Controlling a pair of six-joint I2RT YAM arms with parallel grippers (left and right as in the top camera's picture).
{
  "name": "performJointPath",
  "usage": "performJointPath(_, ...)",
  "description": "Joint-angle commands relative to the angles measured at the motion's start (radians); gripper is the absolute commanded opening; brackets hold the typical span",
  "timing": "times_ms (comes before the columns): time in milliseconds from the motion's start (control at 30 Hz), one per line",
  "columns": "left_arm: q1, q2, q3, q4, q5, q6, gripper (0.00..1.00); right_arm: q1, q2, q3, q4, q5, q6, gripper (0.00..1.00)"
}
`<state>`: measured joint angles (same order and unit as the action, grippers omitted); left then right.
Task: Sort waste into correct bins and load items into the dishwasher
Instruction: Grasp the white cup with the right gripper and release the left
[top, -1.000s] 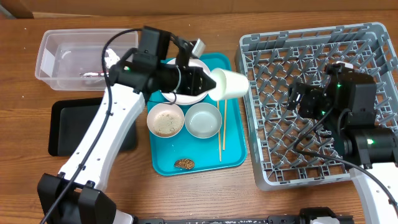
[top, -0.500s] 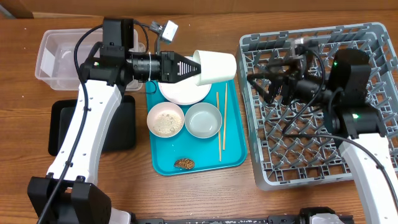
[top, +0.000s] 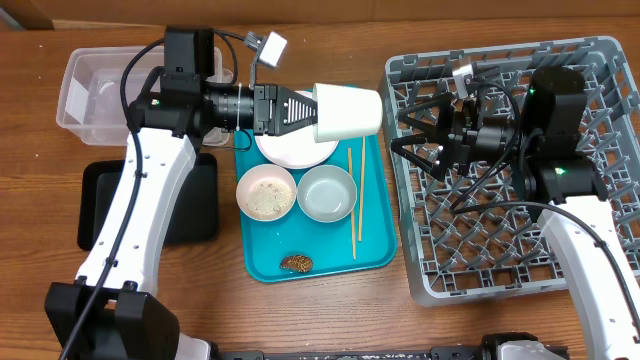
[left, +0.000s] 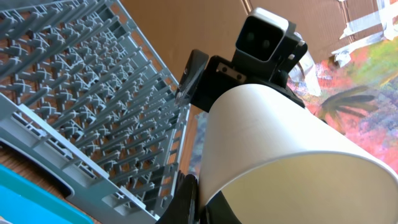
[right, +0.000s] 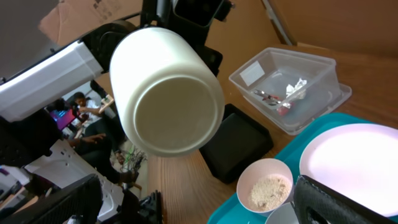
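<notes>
Some waste (right: 283, 99) lies in the upper-left clear tub (right: 249, 78). Left fingers (top: 292, 108) pinch the cup (top: 350, 110); right fingers (top: 418, 110) are spread. The rack (top: 590, 70) looks unloaded; plate (top: 295, 150), bowls (top: 266, 192) and chopsticks (top: 357, 200) are left.

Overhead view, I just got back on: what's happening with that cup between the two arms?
The left gripper holds the white cup on its side in the air, above the teal tray on the side nearest the dish rack. The cup's base points at the right gripper, which is open over the rack's left edge and not closed on it. It looks like a handover. The white plate, rice bowl, pale grey bowl, chopsticks and brown food lump lie on the tray.
</notes>
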<state>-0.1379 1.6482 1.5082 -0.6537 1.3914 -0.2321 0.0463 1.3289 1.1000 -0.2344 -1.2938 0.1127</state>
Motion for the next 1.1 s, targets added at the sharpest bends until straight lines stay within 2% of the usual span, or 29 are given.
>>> performJointPath(0, -0.027, 0.014, 0.019, 0.004, 0.001, 0.018, 0.04, -0.002, -0.002, 0.019, 0.025, -0.033, 0.023, 1.00)
performJointPath(200, -0.080, 0.014, 0.019, 0.004, -0.060, 0.014, 0.04, -0.001, -0.002, 0.019, 0.031, -0.034, 0.026, 1.00)
performJointPath(367, -0.122, 0.014, 0.019, 0.019, -0.189, -0.038, 0.04, -0.001, -0.002, 0.019, 0.032, -0.037, 0.048, 1.00)
performJointPath(533, -0.148, 0.014, 0.019, 0.073, -0.199, -0.069, 0.04, -0.001, -0.002, 0.019, 0.032, -0.075, 0.049, 1.00)
performJointPath(767, -0.149, 0.014, 0.019, 0.132, -0.199, -0.109, 0.04, -0.001, -0.002, 0.019, 0.032, -0.100, 0.049, 0.86)
performJointPath(1067, -0.166, 0.016, 0.019, 0.133, -0.204, -0.123, 0.04, -0.001, -0.002, 0.019, 0.064, -0.150, 0.048, 0.80)
